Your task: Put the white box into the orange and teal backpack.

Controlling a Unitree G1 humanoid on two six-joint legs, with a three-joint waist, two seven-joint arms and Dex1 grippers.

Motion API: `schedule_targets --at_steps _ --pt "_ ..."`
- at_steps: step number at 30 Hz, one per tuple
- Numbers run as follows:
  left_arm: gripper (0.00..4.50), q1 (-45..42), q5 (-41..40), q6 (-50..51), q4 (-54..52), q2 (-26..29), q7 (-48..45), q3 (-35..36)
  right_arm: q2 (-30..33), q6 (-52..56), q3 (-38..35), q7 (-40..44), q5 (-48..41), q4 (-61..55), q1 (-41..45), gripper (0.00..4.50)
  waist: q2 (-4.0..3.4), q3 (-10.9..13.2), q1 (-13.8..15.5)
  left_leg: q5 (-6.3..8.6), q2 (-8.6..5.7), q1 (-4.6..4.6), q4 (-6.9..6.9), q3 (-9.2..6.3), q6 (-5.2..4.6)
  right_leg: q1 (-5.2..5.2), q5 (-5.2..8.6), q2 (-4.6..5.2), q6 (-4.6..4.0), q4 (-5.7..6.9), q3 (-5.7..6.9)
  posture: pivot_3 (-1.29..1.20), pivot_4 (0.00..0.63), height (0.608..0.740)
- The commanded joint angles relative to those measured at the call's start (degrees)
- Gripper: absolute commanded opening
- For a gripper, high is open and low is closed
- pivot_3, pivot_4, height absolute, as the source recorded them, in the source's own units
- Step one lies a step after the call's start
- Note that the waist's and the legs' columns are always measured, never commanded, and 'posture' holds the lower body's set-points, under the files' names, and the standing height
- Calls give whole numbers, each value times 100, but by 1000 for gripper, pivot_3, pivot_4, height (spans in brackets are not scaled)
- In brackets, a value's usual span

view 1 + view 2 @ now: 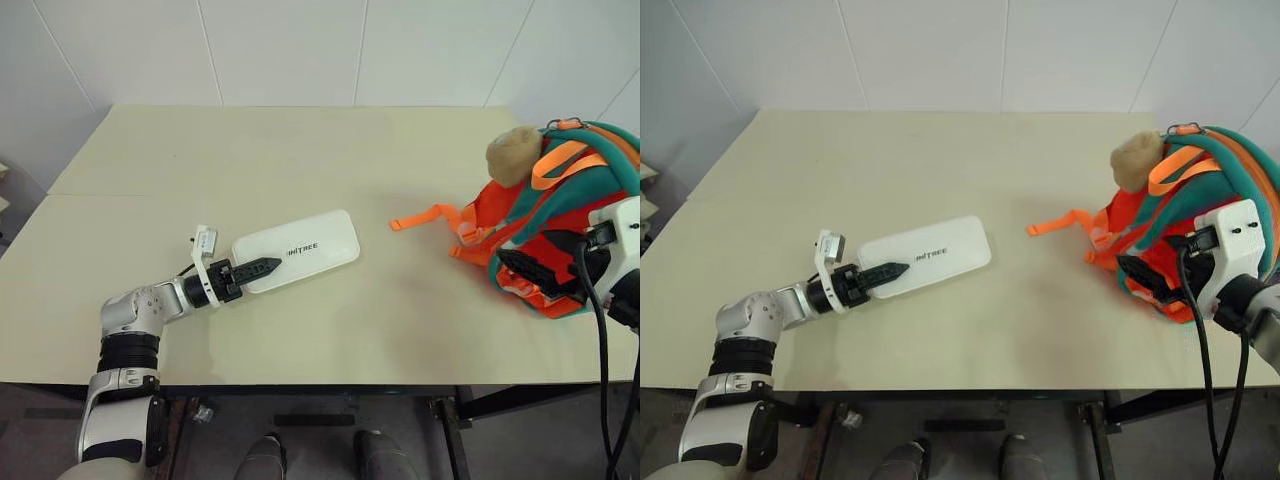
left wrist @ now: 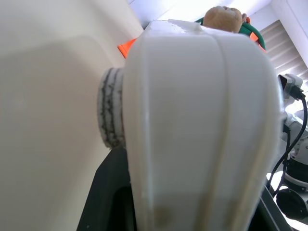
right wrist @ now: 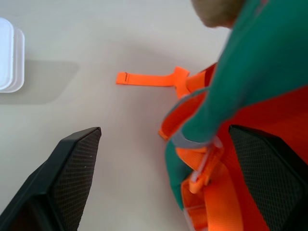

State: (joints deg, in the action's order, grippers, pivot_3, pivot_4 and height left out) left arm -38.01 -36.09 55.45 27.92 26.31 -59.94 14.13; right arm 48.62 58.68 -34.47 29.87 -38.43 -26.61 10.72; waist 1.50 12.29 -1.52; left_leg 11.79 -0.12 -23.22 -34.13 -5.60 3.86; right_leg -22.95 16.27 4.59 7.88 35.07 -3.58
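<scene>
A: Where's the box (image 1: 298, 249)?
B: Just above the table (image 1: 250, 150), its near end clamped by the left gripper (image 1: 268, 266), arm low and level.
A: The right gripper (image 3: 163, 168)?
B: Jaws wide apart, nothing held, at the front of the backpack (image 1: 560, 215) by the table's right edge.

White box (image 1: 300, 250): smooth glossy plastic. Backpack (image 1: 560, 225): matt cloth, webbing straps, plush piece. Table (image 1: 300, 150): matt, smooth.
</scene>
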Motion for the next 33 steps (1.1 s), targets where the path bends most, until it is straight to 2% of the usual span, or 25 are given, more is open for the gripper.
schedule_targets --at_steps 1,8,10,14,18,23,31,33 --pt "1271 -140 -146 -42 -94 72 -94 53 -30 -65 -100 -203 16 -33 77 4478 0 0 -3 0 0 0 0 0 0 0 0 0 -1 0 0 0 150 740" --pt "1271 -153 -200 -25 -166 136 -60 133 -291 -588 486 -498 395 649 663 4478 0 0 -10 0 0 1 0 2 0 0 1 0 -2 -1 0 0 150 740" --pt "1271 -130 -284 -17 -291 183 -51 232 -505 -1109 1052 -585 792 1307 1295 4478 0 0 -34 0 1 4 0 5 0 0 1 0 -2 -4 -1 0 150 740" --pt "1271 -57 -405 22 -491 225 47 356 -683 -2009 1780 -837 1706 2517 2040 4478 0 0 -19 -4 3 4 2 6 2 -1 -1 -1 -3 -5 -1 0 150 740" --pt "1271 39 -495 32 -644 217 175 443 -1021 -2896 1944 -1094 2135 3623 2633 4478 0 0 3 -3 0 -2 7 5 2 -5 -4 0 2 -4 -2 0 150 740" --pt "1271 154 -581 70 -784 263 265 538 -1231 -3578 2024 -659 2145 3996 2835 2864 0 0 -8 -1 0 -4 13 4 2 -7 -4 0 5 -4 -1 0 150 740" --pt "1271 349 -661 76 -897 426 395 645 -1398 -3613 2140 216 1707 3455 2775 107 -1 0 -33 -1 1 1 13 4 3 -8 -4 -2 6 7 -1 0 150 740" --pt "1271 341 -650 62 -865 503 395 690 -1516 -3359 2253 669 1294 3078 2838 15 -1 1 -54 -2 2 3 12 5 4 -8 -4 -2 5 9 -1 0 150 740"
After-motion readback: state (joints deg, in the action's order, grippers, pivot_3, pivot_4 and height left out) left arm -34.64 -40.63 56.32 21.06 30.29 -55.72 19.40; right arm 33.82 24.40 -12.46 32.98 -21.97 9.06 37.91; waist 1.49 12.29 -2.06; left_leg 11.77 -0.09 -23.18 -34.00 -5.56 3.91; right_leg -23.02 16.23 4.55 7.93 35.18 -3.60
